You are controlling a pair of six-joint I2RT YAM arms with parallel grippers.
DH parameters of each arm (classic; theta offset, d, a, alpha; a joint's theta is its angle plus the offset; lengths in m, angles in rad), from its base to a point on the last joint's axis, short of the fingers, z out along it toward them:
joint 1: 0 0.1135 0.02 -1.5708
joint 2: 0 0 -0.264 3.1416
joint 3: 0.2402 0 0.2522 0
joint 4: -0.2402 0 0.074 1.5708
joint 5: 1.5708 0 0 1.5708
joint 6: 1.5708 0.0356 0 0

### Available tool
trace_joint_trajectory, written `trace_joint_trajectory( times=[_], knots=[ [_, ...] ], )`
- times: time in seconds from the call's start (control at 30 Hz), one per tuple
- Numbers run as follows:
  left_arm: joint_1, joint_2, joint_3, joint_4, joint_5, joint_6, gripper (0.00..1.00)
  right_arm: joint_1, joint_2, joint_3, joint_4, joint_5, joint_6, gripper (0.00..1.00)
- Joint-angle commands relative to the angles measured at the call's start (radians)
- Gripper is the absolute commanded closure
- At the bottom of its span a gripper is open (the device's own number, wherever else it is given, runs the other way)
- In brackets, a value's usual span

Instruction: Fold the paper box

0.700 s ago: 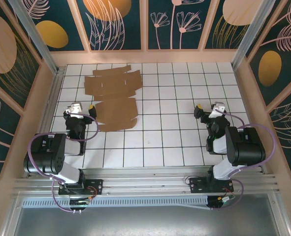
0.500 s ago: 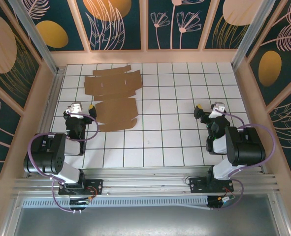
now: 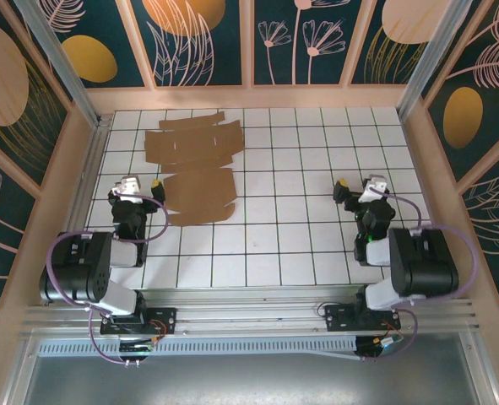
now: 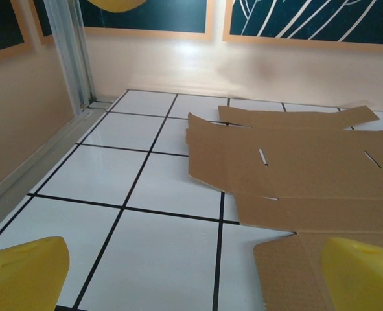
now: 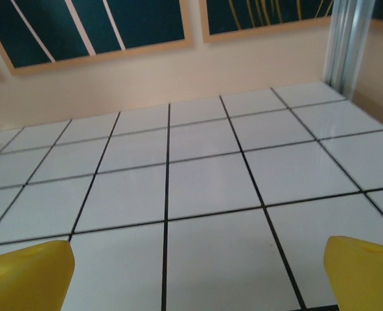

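Paper box (image 3: pixel 194 169): flat, unfolded sheet; no fold made.
Left fingers (image 4: pixel 363 275): released, empty, near sheet.
Right fingers (image 5: pixel 23 272): released, empty, well apart.

Both black arms (image 3: pixel 84 270) have white links, looping purple cables (image 3: pixel 50 253), and yellow fingertips (image 4: pixel 23 275) on the left gripper (image 4: pixel 191 275) and right gripper (image 5: pixel 194 275).
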Motion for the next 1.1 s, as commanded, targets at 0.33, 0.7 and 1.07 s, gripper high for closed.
trace_joint_trajectory(
  times=[0.33, 0.7, 1.07],
  knots=[
    [-0.056, -0.398, 0.288, -0.664, 0.352, -0.628, 0.01, 0.309, 0.006, 0.691, -0.874, -0.332, 0.565, 0.03],
    [-0.390, -0.354, 0.467, -1.028, 0.375, -0.579, 0.04, 0.409, 0.769, 1.457, -1.044, -0.421, 0.541, 0.08],
    [-0.389, -0.388, 0.442, -1.119, 0.250, -0.538, 0.01, 0.451, 1.240, 1.976, -1.180, -0.430, 0.574, 0.13]
  ],
)
